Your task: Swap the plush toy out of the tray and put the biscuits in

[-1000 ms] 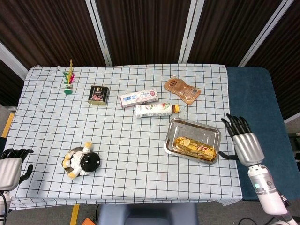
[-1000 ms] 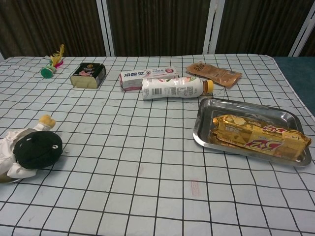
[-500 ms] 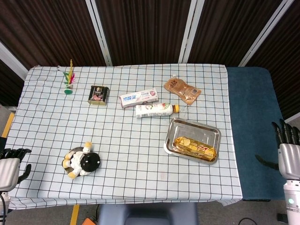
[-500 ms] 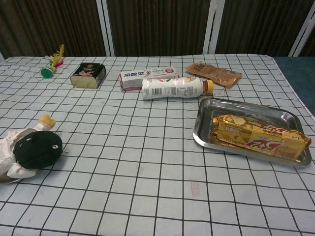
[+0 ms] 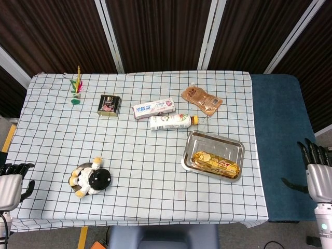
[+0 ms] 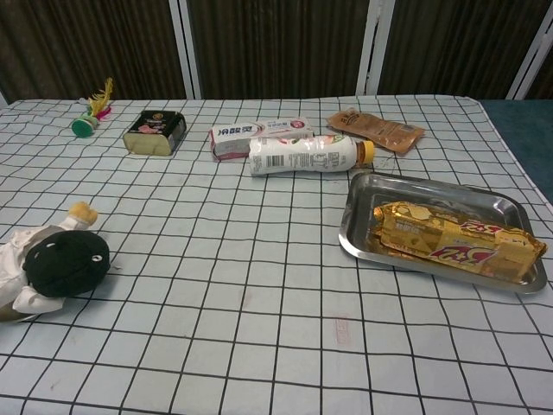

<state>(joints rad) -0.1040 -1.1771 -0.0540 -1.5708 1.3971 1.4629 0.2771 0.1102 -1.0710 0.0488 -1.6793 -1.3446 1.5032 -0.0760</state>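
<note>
A: Head view: the right hand has pulled back off the bench, fingers spread, empty.

B: So the biscuits lie in the tray; swap looks done.

A: Plush toy sits well left of the tray, near the open left hand.

Plush toy: black-faced, white and tan body, lying on its side on a small round metal dish near the counter's front left edge, well apart from the tray.
Tray: shallow metal rectangle, set at a slight angle toward the front right.
Biscuits: gold foil packet lying flat inside the tray along its near side.
</note>
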